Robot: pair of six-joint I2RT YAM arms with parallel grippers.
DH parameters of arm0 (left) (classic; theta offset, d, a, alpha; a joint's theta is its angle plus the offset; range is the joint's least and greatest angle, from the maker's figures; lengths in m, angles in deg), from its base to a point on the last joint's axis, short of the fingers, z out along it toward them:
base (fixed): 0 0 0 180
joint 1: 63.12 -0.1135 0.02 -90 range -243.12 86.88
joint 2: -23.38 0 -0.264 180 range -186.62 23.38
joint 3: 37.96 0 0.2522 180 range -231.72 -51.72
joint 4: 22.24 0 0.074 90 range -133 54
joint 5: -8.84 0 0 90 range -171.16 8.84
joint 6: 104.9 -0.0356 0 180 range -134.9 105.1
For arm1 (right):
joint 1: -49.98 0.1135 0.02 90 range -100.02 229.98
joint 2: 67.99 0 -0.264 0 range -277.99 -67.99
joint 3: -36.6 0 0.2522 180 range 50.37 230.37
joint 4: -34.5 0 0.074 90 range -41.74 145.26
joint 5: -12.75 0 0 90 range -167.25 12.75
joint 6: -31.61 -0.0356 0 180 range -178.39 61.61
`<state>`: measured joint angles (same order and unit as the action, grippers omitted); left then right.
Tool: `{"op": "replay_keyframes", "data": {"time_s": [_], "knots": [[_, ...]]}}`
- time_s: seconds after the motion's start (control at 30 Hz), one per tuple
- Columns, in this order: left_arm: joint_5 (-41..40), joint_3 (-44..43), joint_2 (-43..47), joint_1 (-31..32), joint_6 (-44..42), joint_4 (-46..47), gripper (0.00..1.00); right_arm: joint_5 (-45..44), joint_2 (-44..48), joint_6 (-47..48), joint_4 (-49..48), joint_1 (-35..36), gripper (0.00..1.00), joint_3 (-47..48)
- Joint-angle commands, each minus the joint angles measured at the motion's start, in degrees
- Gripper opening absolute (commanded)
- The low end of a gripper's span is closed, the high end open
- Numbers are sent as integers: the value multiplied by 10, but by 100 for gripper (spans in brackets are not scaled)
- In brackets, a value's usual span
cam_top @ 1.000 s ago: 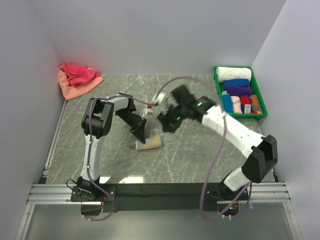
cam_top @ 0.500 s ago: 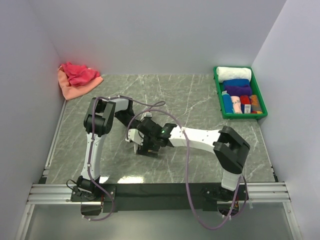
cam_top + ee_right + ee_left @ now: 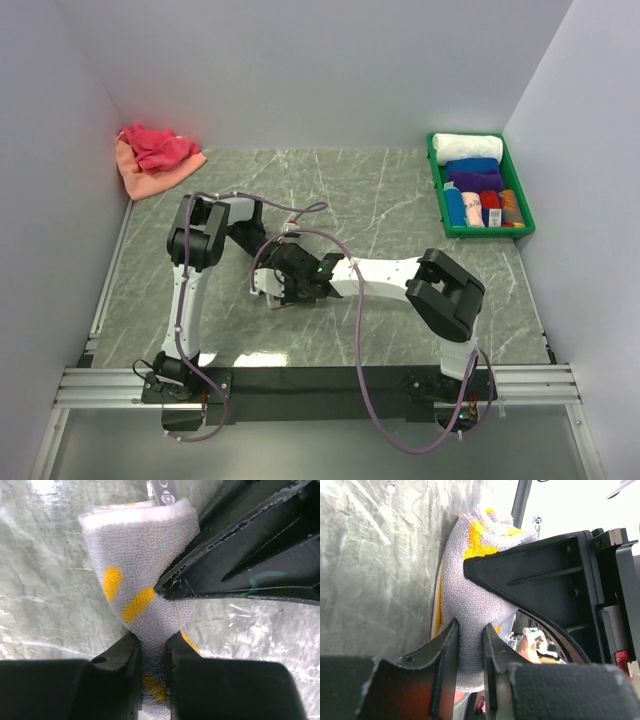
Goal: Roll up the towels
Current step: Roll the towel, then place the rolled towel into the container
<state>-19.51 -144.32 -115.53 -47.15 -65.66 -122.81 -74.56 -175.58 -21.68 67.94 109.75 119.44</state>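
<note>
A grey towel with yellow spots (image 3: 262,286) lies at the middle left of the marble table, mostly hidden by both grippers. My left gripper (image 3: 272,268) is shut on it; in the left wrist view the towel (image 3: 470,590) is pinched between the jaws of that gripper (image 3: 469,635). My right gripper (image 3: 292,284) is also shut on it; in the right wrist view a folded part of the towel (image 3: 140,555) bulges above the closed jaws of that gripper (image 3: 152,652). The two grippers touch or nearly touch over the towel.
A green bin (image 3: 437,195) at the back right holds several rolled towels (image 3: 468,146). A crumpled pink and orange towel pile (image 3: 155,155) lies in the back left corner. Walls stand close on the left, back and right.
My right arm has swung from mid-table down and left to the spotted towel and shut on it beside the left gripper. The left gripper has stayed on the towel.
</note>
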Motion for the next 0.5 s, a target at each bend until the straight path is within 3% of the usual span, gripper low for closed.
{"op": "replay_keyframes", "data": {"time_s": [0.0, 0.03, 0.07, 0.17, 0.3, 0.37, 0.47], "knots": [[-72, 11, 4, -20, -53, 88, 20, 29, 0, 2, -4, -2, 0, -23], [-67, 13, 12, -27, -54, 87, 23, 35, 4, -2, 15, -4, 0, -24], [-61, 11, 29, -34, -51, 87, 37, 46, 15, -14, 26, -6, 0, -23], [-44, 1, 85, -83, -35, 85, 62, 90, 47, -55, 76, -33, 0, -10], [-24, -31, 178, -147, 6, 104, 70, 150, 94, -111, 135, -99, 0, 10], [-36, -41, 243, -180, 49, 135, 82, 177, 121, -137, 167, -151, 0, 20], [-63, -28, 337, -194, 91, 195, 89, 200, 162, -167, 201, -235, 0, 30]]}}
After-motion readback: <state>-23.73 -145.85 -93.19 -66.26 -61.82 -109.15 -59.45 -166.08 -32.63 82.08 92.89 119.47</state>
